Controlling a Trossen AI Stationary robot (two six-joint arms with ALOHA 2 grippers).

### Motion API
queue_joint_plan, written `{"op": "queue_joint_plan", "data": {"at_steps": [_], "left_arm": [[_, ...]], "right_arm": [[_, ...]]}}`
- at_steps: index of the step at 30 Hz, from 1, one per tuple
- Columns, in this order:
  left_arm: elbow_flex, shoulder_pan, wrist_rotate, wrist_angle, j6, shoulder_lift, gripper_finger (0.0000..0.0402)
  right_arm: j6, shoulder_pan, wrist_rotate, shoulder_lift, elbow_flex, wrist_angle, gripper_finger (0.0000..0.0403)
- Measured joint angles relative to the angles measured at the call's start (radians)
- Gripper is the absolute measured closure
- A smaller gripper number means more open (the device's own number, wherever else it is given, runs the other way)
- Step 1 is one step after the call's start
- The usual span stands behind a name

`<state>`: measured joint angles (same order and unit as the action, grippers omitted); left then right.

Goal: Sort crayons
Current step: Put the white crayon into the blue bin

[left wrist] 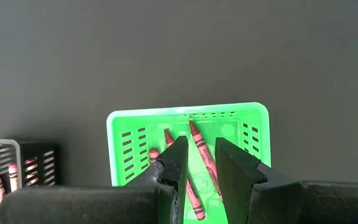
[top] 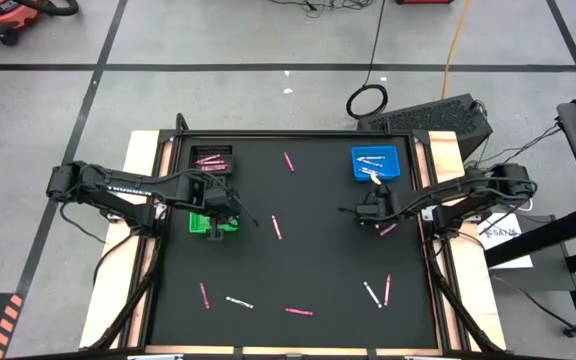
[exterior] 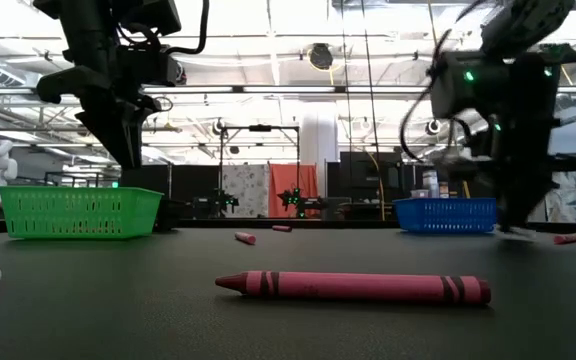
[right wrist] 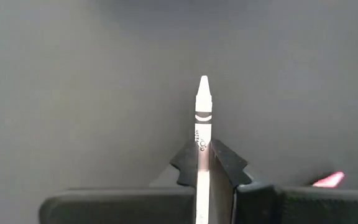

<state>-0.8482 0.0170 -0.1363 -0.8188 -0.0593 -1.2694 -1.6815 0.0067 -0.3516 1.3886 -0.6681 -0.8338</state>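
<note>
- The right gripper (right wrist: 202, 163) has its fingers closed on a white crayon (right wrist: 202, 112). The crayon's long axis runs straight out between the fingers, tip pointing forward over the bare counter (right wrist: 73, 74).
- In the high view this gripper (top: 366, 213) sits just below the blue tray (top: 375, 162), which already holds white crayons. My guess is the coming move is a short carry up to that tray, and the right arm is clearly the nearer one.
- The left gripper (left wrist: 199, 163) hangs over the green tray (left wrist: 124, 124), fingers apart and holding nothing. Pink crayons (left wrist: 202, 163) lie in the tray below it.
- A black tray (top: 212, 160) just above the green tray in the high view also holds pink crayons.
- Loose crayons, pink and white, lie scattered well apart on the counter, most of them far below the blue tray.
- The counter is flat, matte and black. The low view shows an open workshop behind it, with ceiling lights.
</note>
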Motion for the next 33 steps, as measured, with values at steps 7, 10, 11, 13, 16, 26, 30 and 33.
{"op": "queue_joint_plan", "data": {"at_steps": [7,10,11,13,16,26,30,33], "left_arm": [[0.000,0.000,0.000,0.002,0.000,0.000,0.0326],[0.000,0.000,0.000,0.004,0.000,0.000,0.0326],[0.000,0.000,0.000,0.005,0.000,0.000,0.0326],[0.000,0.000,0.000,0.010,0.000,0.000,0.0326],[0.000,0.000,0.000,0.024,0.000,0.000,0.0326],[0.000,0.000,0.000,0.027,0.002,0.000,0.0326],[0.000,0.000,0.000,0.027,0.002,0.000,0.0326],[0.000,0.000,0.000,0.027,0.003,0.000,0.0326]], "right_arm": [[0.090,-0.009,-0.120,-0.088,-0.076,-0.051,0.0401],[0.143,-0.043,-0.179,-0.133,-0.102,-0.091,0.0401],[0.166,-0.058,-0.196,-0.147,-0.107,-0.094,0.0401],[0.223,-0.095,-0.219,-0.171,-0.109,-0.086,0.0401],[0.339,-0.167,-0.228,-0.185,-0.109,-0.084,0.0401],[0.827,-0.424,-0.224,-0.186,-0.109,0.062,0.0401],[1.030,-0.507,-0.160,-0.186,-0.110,0.151,0.0401],[1.174,-0.557,-0.078,-0.184,-0.110,0.189,0.0401]]}}
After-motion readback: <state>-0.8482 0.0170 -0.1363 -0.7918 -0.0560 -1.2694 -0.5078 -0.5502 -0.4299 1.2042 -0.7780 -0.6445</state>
